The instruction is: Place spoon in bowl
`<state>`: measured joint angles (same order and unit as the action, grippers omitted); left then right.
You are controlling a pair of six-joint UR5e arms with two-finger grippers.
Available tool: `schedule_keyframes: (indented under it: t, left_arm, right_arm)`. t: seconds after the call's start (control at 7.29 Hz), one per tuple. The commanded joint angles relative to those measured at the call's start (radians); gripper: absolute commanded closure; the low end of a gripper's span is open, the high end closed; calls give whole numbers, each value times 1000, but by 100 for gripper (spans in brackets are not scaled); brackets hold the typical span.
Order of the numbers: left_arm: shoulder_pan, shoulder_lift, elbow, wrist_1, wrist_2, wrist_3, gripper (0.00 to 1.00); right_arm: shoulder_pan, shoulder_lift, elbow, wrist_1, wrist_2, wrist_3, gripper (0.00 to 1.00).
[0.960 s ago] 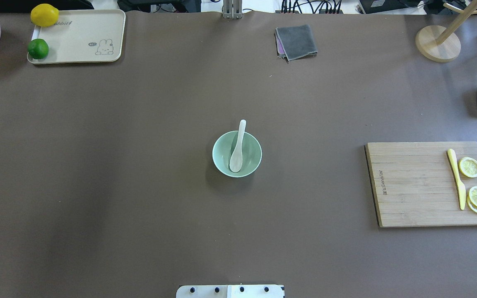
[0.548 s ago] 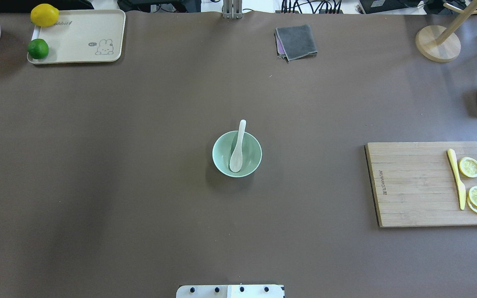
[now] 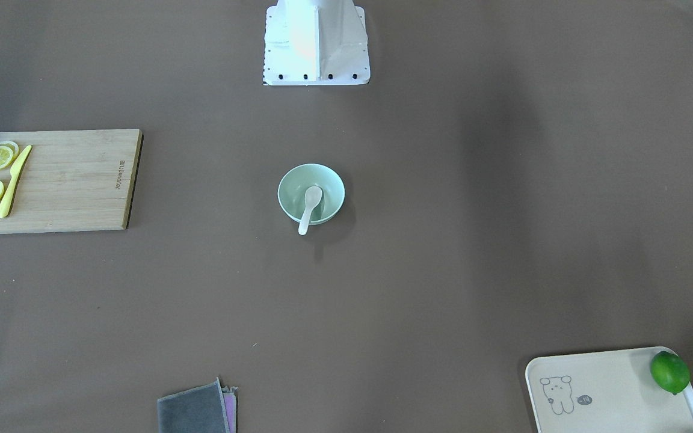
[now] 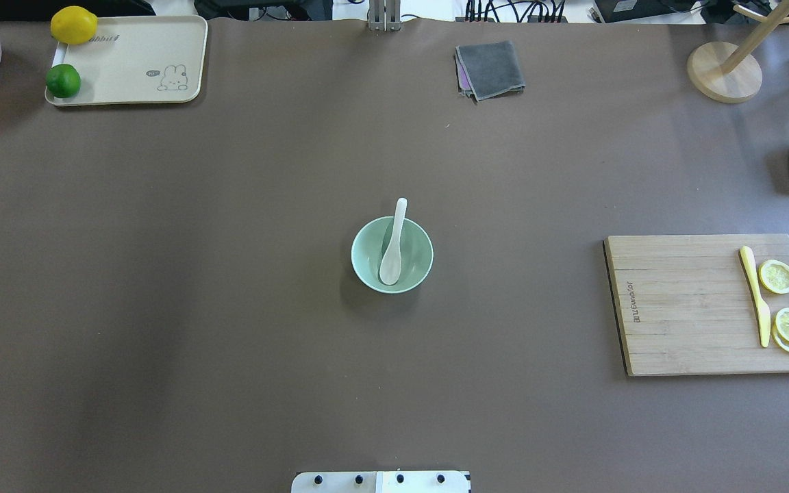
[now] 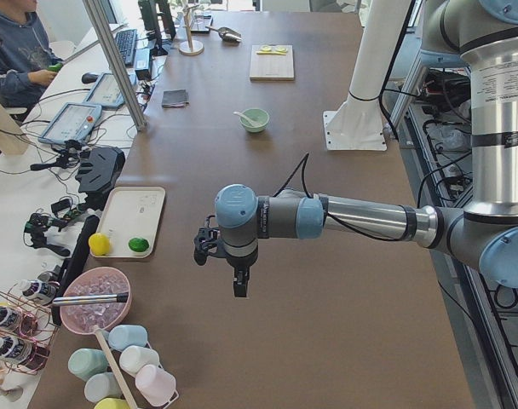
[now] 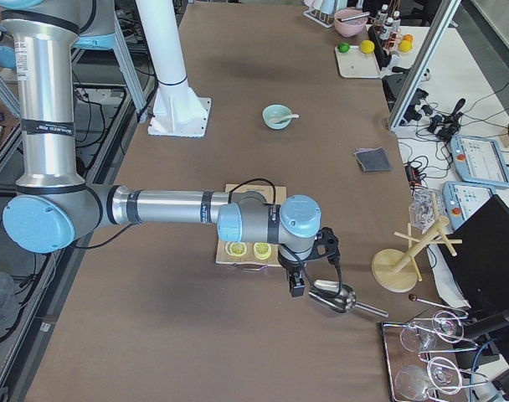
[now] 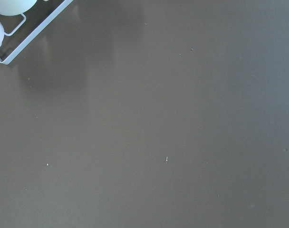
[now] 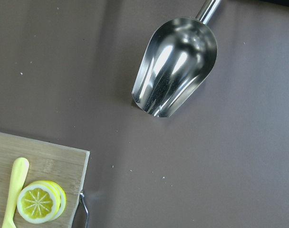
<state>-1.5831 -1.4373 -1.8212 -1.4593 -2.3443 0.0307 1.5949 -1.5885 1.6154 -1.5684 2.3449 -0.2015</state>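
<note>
The small white spoon [image 4: 393,248] lies in the pale mint-green bowl [image 4: 366,259] at the table's middle, scoop down inside and handle leaning over the far rim. They also show in the front view, spoon [image 3: 310,203] in bowl [image 3: 290,191]. Neither gripper is near them. My left gripper [image 5: 239,286] hangs over bare table at the left end, seen only in the left side view. My right gripper [image 6: 296,287] hangs near the steel scoop at the right end, seen only in the right side view. I cannot tell whether either is open or shut.
A wooden cutting board [image 4: 682,301] with a yellow knife [image 4: 756,296] and lemon slices lies at the right. A steel scoop [image 8: 175,66] lies beyond it. A beige tray [image 4: 134,61] with a lemon and a lime sits far left; a grey cloth [image 4: 490,68] lies at the far middle.
</note>
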Motion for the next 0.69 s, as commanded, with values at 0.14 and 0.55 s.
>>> schedule_keyframes:
  t: [0.14,0.55]
  left_arm:
    - [2,-12,5,-16,0,0,2]
    - [0,-3,-1,-30,0,0,2]
  right_arm:
    - [0,-7,8,1,-7,4,0]
    - [0,-31,14,1,-3,-1,0]
